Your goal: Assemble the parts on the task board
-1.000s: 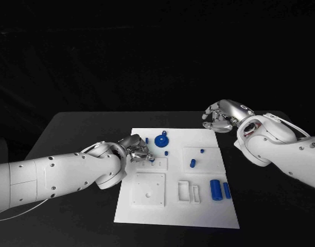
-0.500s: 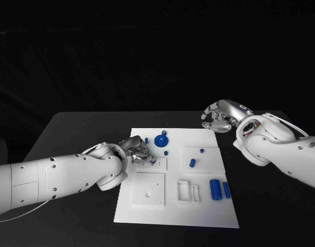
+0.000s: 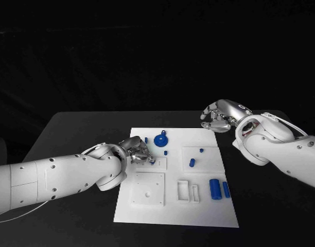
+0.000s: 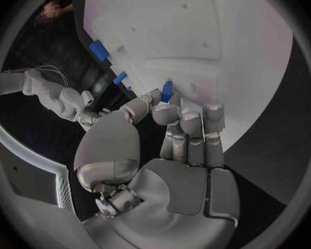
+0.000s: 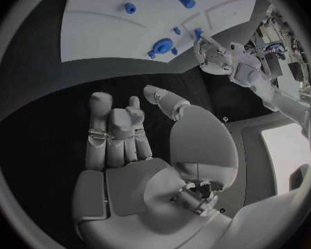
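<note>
A small blue peg (image 4: pixel 167 89) is being pinched by the fingers (image 4: pixel 164 113) of the left hand (image 3: pixel 133 150) over the board (image 3: pixel 209 218), near its left edge beside a raised white block (image 3: pixel 149 189). The right hand (image 3: pixel 223 116) is being held off the board's far right corner above the table (image 3: pixel 76 128), its fingers curled in with nothing between them. Little of the assembly is judged done: a blue disc (image 3: pixel 161 140) and a few small pegs are standing in the board's far half (whether fully seated cannot be told), while two blue cylinders (image 3: pixel 220 189) are lying loose near the right edge beside empty white slots (image 3: pixel 188 190). The held peg is waiting to be placed.
</note>
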Robot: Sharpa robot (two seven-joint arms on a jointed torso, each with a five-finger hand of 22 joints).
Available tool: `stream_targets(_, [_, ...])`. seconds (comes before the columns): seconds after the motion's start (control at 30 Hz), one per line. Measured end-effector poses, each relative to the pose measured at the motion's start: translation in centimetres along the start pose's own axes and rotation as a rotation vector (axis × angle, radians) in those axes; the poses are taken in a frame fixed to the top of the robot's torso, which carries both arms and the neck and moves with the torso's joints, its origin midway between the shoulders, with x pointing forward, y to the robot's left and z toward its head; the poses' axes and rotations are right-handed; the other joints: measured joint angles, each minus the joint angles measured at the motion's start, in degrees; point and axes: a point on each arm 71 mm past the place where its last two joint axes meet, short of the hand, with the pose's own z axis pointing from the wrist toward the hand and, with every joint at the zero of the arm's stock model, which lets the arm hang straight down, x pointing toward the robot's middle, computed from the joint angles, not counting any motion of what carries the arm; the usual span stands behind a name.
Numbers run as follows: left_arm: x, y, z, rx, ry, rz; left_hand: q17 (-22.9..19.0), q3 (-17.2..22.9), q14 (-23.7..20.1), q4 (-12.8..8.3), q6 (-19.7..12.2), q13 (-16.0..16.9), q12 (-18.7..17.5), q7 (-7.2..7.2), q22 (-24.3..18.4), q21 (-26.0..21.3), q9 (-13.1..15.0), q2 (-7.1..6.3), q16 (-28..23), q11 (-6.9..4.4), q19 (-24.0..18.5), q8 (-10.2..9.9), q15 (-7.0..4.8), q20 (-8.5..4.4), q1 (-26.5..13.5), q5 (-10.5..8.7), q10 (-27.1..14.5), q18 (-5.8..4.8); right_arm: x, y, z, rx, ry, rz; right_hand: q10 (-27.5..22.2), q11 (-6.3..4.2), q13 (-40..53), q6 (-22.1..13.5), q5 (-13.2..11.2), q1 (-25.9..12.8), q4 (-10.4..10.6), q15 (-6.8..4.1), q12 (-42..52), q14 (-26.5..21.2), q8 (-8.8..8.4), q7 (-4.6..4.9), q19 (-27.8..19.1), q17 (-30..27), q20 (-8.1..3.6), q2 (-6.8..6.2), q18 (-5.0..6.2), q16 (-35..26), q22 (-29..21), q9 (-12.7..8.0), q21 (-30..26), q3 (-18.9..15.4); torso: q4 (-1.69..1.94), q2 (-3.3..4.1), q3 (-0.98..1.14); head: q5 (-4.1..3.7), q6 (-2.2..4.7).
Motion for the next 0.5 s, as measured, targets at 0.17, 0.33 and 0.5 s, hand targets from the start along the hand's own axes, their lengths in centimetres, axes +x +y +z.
stream_targets(0.17, [0.02, 0.03, -0.03, -0.001, 0.008, 0.002, -0.1, 0.0, 0.0, 0.0, 0.0, -0.1, 0.0, -0.03, 0.1, 0.0, 0.0, 0.01, 0.0, 0.0, 0.0, 0.0, 0.01, 0.0, 0.0, 0.0, 0.0, 0.0, 0.05, -0.03, 0.08, 0.003, 0.003, 0.004, 0.0, 0.0, 0.0, 0.1, 0.0, 0.0, 0.2, 0.0, 0.0, 0.0, 0.0, -0.07, 0.0, 0.0, 0.01, 0.0, 0.0, 0.0, 0.0, 0.0, 0.0, 0.1, 0.0, 0.0, -0.02, 0.03, 0.03])
stream_targets(0.33, [0.09, 0.0, -0.05, 0.0, 0.017, 0.003, -0.1, 0.0, 0.0, 0.0, 0.1, -0.1, 0.0, -0.08, 0.1, 0.0, 0.0, 0.01, 0.0, 0.0, 0.0, 0.0, 0.01, 0.0, 0.0, -0.01, 0.0, 0.0, 0.16, 0.18, 0.16, 0.0, 0.007, 0.01, 0.0, 0.0, 0.0, 0.1, 0.2, 0.0, 0.3, 0.0, 0.0, 0.0, 0.0, -0.08, 0.0, 0.0, 0.01, 0.0, 0.0, 0.0, 0.0, 0.0, 0.0, 0.0, 0.03, 0.0, -0.02, -0.03, 0.03])
stream_targets(0.5, [0.05, 0.12, -0.09, -0.003, 0.023, 0.004, -0.1, -0.1, 0.0, 0.0, 0.1, -0.2, 0.3, -0.08, 0.1, 0.0, 0.0, -0.22, 0.0, 0.0, 0.0, -0.2, 0.01, 0.0, 0.2, -0.01, 0.0, 0.0, 0.15, 0.08, 0.14, 0.002, 0.01, 0.011, 0.0, 0.0, 0.0, 0.1, 0.3, 0.0, 0.3, 0.0, 0.0, 0.0, 0.0, -0.1, 0.1, 0.0, 0.09, 0.0, 0.0, 0.0, 0.0, 0.0, -0.2, 0.0, 0.03, 0.0, -0.04, 0.01, -0.04])
